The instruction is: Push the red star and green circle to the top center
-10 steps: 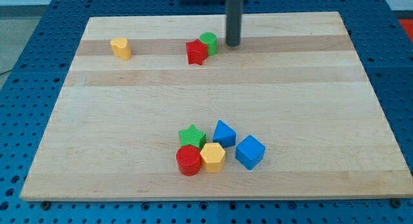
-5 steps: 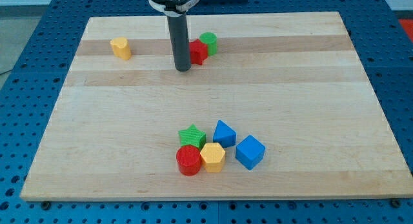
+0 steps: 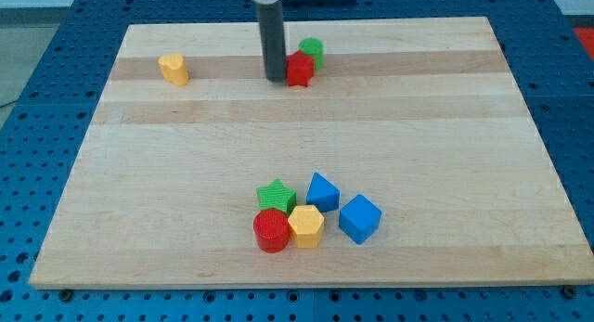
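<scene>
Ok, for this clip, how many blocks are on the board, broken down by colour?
Red: 2, the red star and red circle
Green: 2, the green circle and green star
Yellow: 2, one at the view's left, one in the lower cluster
Blue: 2, and
Total: 8

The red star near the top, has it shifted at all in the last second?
Yes. The red star has slid toward the view's right and slightly up, farther from the unmoved yellow block. My tip sits against its left side.
</scene>
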